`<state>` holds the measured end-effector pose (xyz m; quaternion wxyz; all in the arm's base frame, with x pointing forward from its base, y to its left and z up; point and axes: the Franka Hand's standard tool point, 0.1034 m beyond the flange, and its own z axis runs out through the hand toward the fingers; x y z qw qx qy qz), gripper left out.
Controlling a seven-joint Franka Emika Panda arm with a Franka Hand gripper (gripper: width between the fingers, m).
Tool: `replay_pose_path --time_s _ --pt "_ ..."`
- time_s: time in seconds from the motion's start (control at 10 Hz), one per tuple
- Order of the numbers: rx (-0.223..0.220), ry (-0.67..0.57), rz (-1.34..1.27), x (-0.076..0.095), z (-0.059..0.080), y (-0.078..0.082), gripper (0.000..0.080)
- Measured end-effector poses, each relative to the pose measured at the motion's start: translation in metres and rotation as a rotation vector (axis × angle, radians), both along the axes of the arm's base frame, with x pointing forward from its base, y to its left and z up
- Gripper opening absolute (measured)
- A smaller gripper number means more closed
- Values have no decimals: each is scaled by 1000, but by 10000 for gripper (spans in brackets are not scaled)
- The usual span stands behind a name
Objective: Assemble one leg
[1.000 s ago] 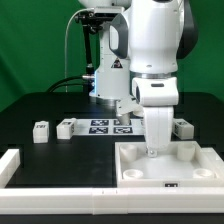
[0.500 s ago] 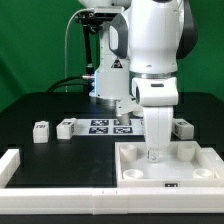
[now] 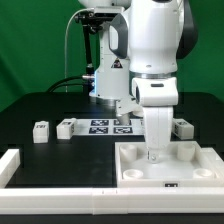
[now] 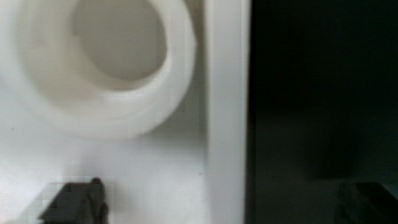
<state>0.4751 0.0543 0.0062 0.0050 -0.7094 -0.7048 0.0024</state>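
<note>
My gripper [image 3: 153, 150] reaches down at the far edge of the large white tabletop [image 3: 190, 170], right of the middle of the exterior view. In the wrist view its two dark fingertips [image 4: 71, 200] stand wide apart, one over the white tabletop [image 4: 178, 150] and one over the black table, so the gripper [image 4: 217, 205] is open and holds nothing. A round corner recess [image 4: 116, 50] of the tabletop shows close up. Small white legs with marker tags lie on the table: two at the exterior view's left [image 3: 40, 131] [image 3: 65, 127] and one at its right [image 3: 181, 126].
The marker board [image 3: 108, 126] lies on the black table behind the tabletop. A white rail [image 3: 12, 165] runs along the front and the exterior view's left. The arm's base [image 3: 110, 70] stands at the back.
</note>
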Motion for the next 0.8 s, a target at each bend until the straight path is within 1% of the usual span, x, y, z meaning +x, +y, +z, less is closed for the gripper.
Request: replay_pose_path --time_s 0.1,0.3,0.4,0.5,0.6,0.8 --pt "-2 -4 -63 -6 6 2 649" --pt "-9 -21 -145 -23 27 6 649" --pt "-13 -23 -197 -34 35 11 649" --pt "-16 -21 -237 -43 38 17 649" --pt "-17 -20 -270 -45 39 19 649" --pt "-15 -18 -316 -45 38 18 649"
